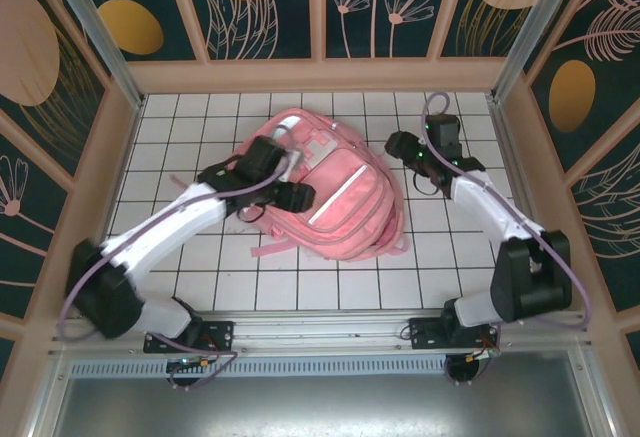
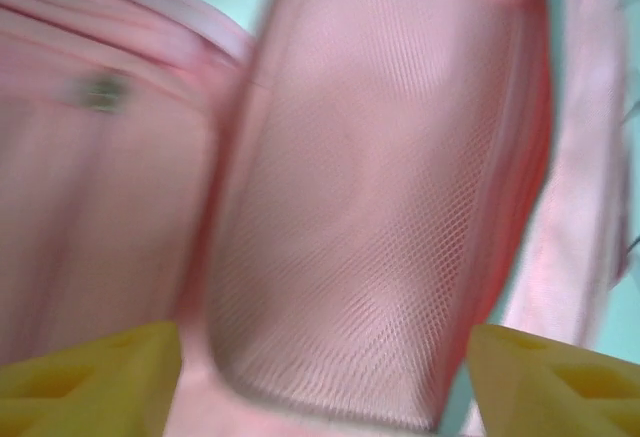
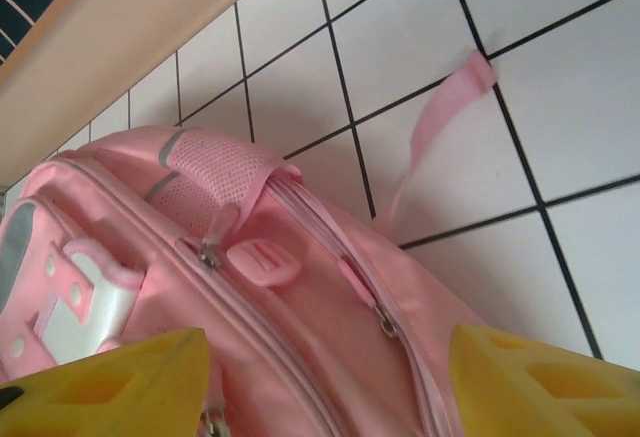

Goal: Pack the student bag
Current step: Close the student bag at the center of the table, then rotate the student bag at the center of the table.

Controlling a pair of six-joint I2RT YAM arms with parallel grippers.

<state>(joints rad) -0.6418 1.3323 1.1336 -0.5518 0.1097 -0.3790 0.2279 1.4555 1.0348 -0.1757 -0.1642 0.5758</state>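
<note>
Student bag (image 1: pixel 345 197): a large pink backpack is laid flat near the centre of the tiled table (image 1: pixel 200 127), slightly toward 12 o'clock in the top view, with its long axis running from 10 to 4 o'clock.
Reflective strip (image 1: pixel 338 209): a silvery-white band is seen across the bag's front, toward its 6 o'clock half.
Loose strap (image 1: pixel 266 250): a pink strap is spread on the tiles at the bag's 7 o'clock corner.
Mesh panel (image 2: pixel 370 227): in the left wrist view a pink net panel of the bag is seen close up and blurred; which pocket it belongs to cannot be told.
Zip pull (image 3: pixel 265 260): in the right wrist view a pink tab is seen lying on the bag's top, beside a zip line.
Thin strap (image 3: pixel 440 127): a narrow pink strap is stretched over the white tiles at 1 o'clock from the bag in the right wrist view.
Left gripper (image 1: pixel 296 196): it is placed over the bag's 9 o'clock side; its yellow fingers (image 2: pixel 90 382) are spread wide, with the mesh panel seen between them.
Right gripper (image 1: pixel 403 145): it is held at the bag's 2 o'clock edge; its yellow fingers (image 3: pixel 545 377) are spread apart, with the bag's zipped top seen between them and nothing pinched.
Walls (image 1: pixel 320 72): the table is enclosed by wood-framed panels on the 9, 12 and 3 o'clock sides.
</note>
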